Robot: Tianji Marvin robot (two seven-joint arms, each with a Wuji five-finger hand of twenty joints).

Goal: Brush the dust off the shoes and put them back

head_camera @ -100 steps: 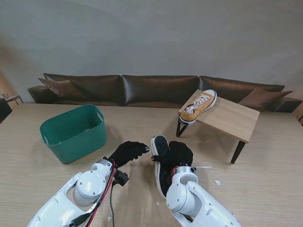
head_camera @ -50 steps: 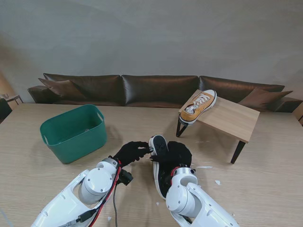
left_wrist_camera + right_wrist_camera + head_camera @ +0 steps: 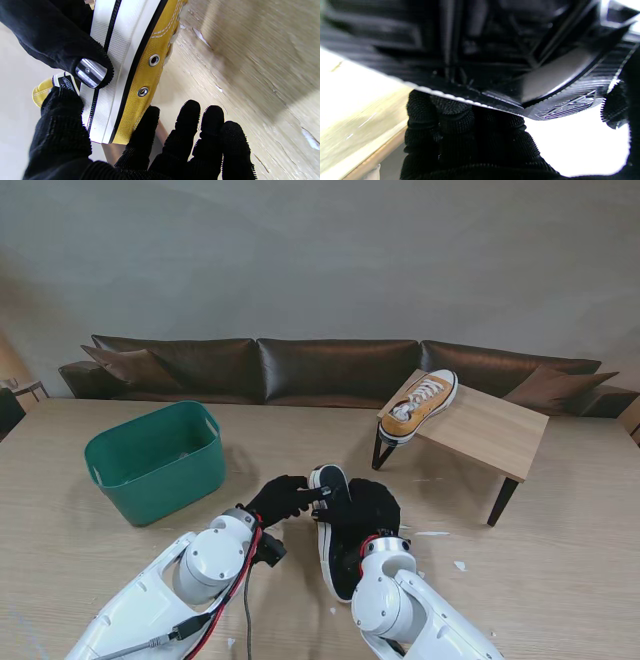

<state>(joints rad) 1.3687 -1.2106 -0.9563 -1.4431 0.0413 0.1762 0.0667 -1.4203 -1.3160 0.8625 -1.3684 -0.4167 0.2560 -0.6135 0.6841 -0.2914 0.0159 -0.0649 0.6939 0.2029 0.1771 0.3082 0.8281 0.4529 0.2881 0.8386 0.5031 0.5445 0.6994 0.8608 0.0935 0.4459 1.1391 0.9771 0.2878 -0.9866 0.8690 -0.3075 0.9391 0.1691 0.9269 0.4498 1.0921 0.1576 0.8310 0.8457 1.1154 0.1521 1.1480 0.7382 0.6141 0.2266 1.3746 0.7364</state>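
My right hand (image 3: 368, 506), in a black glove, is shut on a yellow canvas shoe (image 3: 331, 558) and holds it black sole up over the table in front of me. The right wrist view is filled by that sole (image 3: 470, 50), with my fingers (image 3: 460, 140) curled under it. My left hand (image 3: 281, 498) is open beside the shoe's heel, one fingertip touching it. In the left wrist view the shoe's white rubber wall and yellow side (image 3: 120, 50) lie between my thumb (image 3: 60, 125) and my spread fingers (image 3: 190, 140). The second yellow shoe (image 3: 418, 405) rests upright on a small wooden table (image 3: 490, 435).
A green plastic basket (image 3: 155, 465) stands on the table's left side. A dark leather sofa (image 3: 320, 370) runs along the far edge. White scraps (image 3: 432, 534) lie on the table to the right of my right arm.
My left hand has slid right and a little farther out until its fingertip meets the shoe's heel. The held shoe has shifted slightly left, toward that hand.
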